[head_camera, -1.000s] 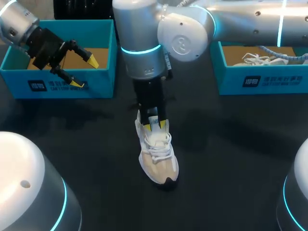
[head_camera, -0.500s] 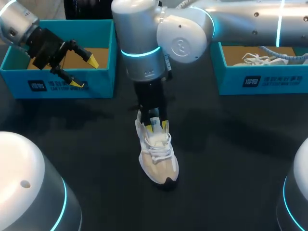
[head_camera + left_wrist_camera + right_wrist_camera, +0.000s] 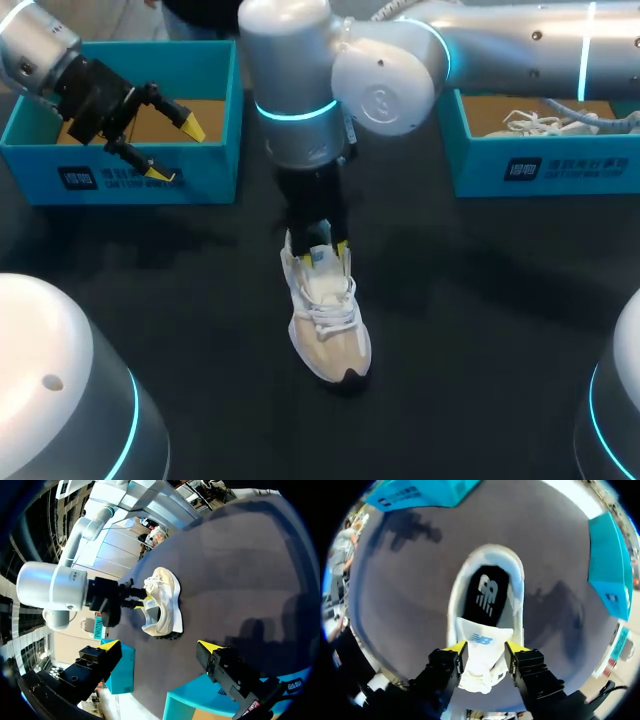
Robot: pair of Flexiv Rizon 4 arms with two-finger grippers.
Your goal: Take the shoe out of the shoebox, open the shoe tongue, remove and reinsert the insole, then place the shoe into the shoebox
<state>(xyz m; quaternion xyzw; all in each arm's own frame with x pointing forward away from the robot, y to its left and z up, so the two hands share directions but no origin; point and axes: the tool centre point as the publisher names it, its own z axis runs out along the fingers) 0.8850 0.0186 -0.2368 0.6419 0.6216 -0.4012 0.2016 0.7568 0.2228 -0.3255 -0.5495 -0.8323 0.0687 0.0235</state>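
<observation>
The shoe [image 3: 328,335] looks like soft white and beige cloth, its insole [image 3: 485,597] matt black. The table [image 3: 480,330] is dark and matt. The shoebox [image 3: 215,170] is smooth teal card, probably.

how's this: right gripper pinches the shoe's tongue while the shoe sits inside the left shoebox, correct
Not quite. The shoe is not inside the left shoebox; the head view shows it standing on the table. The right gripper does pinch its tongue.
</observation>
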